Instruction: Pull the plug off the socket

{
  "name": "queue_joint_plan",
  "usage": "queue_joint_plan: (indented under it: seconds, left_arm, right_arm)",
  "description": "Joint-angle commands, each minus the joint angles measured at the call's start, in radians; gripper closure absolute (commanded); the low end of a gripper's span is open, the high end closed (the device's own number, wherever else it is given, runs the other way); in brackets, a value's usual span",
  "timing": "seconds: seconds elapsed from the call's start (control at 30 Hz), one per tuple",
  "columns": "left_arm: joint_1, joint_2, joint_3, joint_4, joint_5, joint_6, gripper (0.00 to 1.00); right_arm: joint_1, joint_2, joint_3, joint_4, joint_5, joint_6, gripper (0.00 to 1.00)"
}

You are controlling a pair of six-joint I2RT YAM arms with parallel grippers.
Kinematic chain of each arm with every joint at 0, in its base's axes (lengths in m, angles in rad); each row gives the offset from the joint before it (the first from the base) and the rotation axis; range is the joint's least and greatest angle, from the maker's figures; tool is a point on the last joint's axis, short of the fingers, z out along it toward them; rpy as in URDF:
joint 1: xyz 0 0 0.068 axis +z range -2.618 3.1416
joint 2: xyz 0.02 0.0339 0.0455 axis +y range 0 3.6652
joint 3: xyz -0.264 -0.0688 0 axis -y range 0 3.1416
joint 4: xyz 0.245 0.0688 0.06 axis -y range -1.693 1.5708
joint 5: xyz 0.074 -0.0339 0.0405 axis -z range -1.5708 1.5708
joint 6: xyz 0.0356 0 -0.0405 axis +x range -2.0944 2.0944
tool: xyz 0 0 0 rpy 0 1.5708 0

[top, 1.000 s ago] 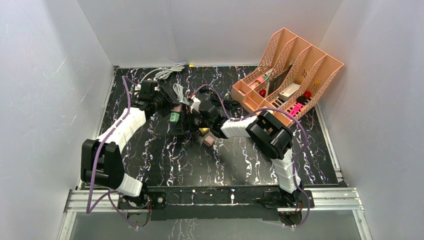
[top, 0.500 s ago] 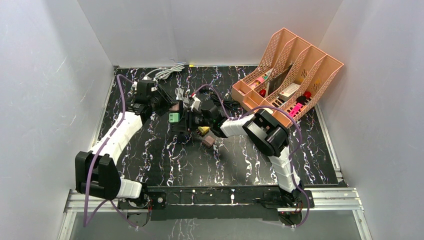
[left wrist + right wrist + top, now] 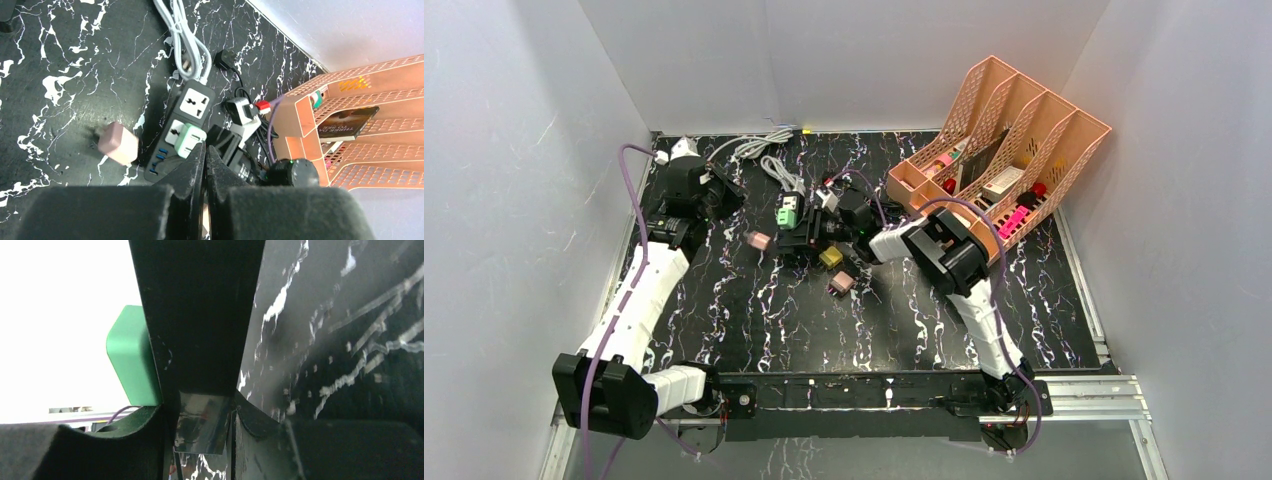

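Observation:
The black power strip [image 3: 176, 131] lies behind the table's middle, a green plug [image 3: 190, 139] seated in one socket and the socket behind it bare. A pink plug [image 3: 118, 145] lies loose on the table left of the strip, also seen from above as the pink plug [image 3: 758, 240]. My left gripper [image 3: 205, 148] is shut on nothing, back and to the left of the strip [image 3: 809, 232], at the table's far left [image 3: 714, 196]. My right gripper [image 3: 202, 407] is shut on the strip's body [image 3: 200, 315], the green plug [image 3: 131, 356] just beside its left finger.
A peach file organizer [image 3: 999, 135] with small items stands at the back right. White cable [image 3: 759, 147] coils at the back edge. A black adapter and cords [image 3: 856, 208] sit to the right of the strip. A yellow cube [image 3: 830, 257] and a pink cube [image 3: 840, 284] lie in front of it.
My left gripper pulled away leftward from the strip, dropped the pink plug on the table and shut empty. My right gripper closed on the strip.

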Motion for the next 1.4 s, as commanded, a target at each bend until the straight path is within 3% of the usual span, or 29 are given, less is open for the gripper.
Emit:
queue_joint_plan:
  seconds: [0.0,0.27,0.43,0.7,0.83,0.93,0.97,1.0,1.2,1.37]
  left_arm:
    - [0.003,-0.033,0.025,-0.022,-0.033,0.026,1.0]
    - [0.013,-0.074,0.052,-0.115,-0.117,0.076,1.0]
    - [0.061,-0.104,0.024,-0.19,-0.159,0.076,1.0]
    - [0.205,-0.137,-0.115,-0.21,-0.03,0.038,1.0]
    - [0.209,-0.14,-0.146,-0.208,-0.019,0.035,1.0]
    - [0.21,-0.14,-0.155,-0.205,-0.018,0.04,1.0]
    - [0.209,-0.139,-0.158,-0.204,-0.015,0.042,1.0]
    - [0.21,-0.137,-0.16,-0.201,-0.013,0.044,1.0]
    - [0.211,-0.121,-0.178,-0.186,0.006,0.045,1.0]
    - [0.211,-0.12,-0.178,-0.186,-0.013,0.056,1.0]
  right_arm:
    - [0.027,0.076,0.2,0.067,-0.063,0.078,1.0]
    - [0.057,0.23,0.538,-0.101,-0.041,0.043,1.0]
    - [0.077,0.267,0.718,-0.261,0.031,-0.082,1.0]
    - [0.086,0.492,1.087,-0.399,0.113,-0.092,1.0]
    - [0.086,0.56,1.161,-0.409,0.191,-0.115,0.68]
    - [0.084,0.562,1.153,-0.442,0.221,-0.177,0.2]
    - [0.083,0.553,1.142,-0.45,0.223,-0.197,0.08]
    - [0.083,0.537,1.123,-0.453,0.224,-0.215,0.02]
    - [0.083,0.363,0.98,-0.581,0.317,-0.415,0.02]
    - [0.121,0.166,0.716,-0.598,0.437,-0.614,0.02]
